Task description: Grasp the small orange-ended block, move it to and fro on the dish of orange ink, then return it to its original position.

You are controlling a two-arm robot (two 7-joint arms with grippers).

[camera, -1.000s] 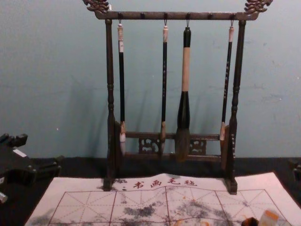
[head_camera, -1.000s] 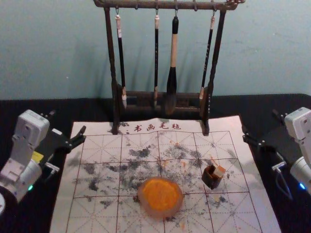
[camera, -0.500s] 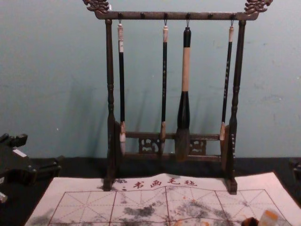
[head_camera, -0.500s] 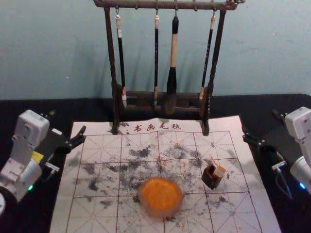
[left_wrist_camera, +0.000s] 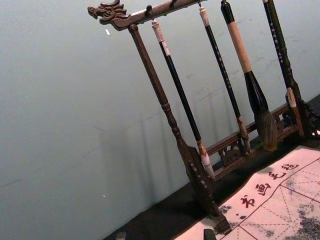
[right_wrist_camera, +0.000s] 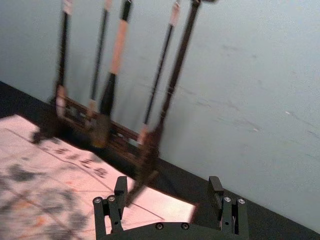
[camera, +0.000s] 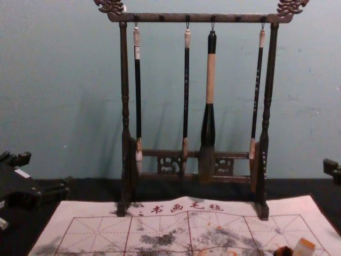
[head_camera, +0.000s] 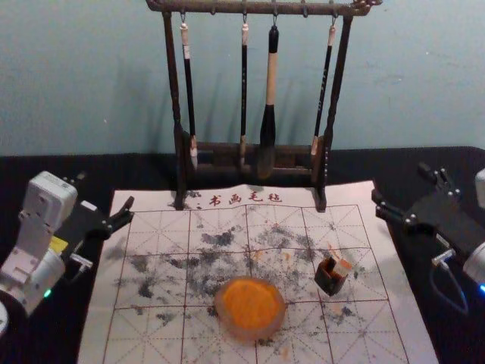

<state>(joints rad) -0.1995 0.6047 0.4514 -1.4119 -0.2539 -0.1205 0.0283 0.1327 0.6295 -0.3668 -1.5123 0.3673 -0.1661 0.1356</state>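
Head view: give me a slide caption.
Left pincer and right pincer, both open, flank the stained mat bearing orange ink dish, dark holder and orange-ended block.

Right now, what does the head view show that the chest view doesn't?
The head view adds the dish of orange ink, on the mat. The chest view adds the carved ornament at the left end of the brush rack. Both share the rack, four hanging brushes, the mat, the orange-ended block, and the left gripper and right gripper at the sides.
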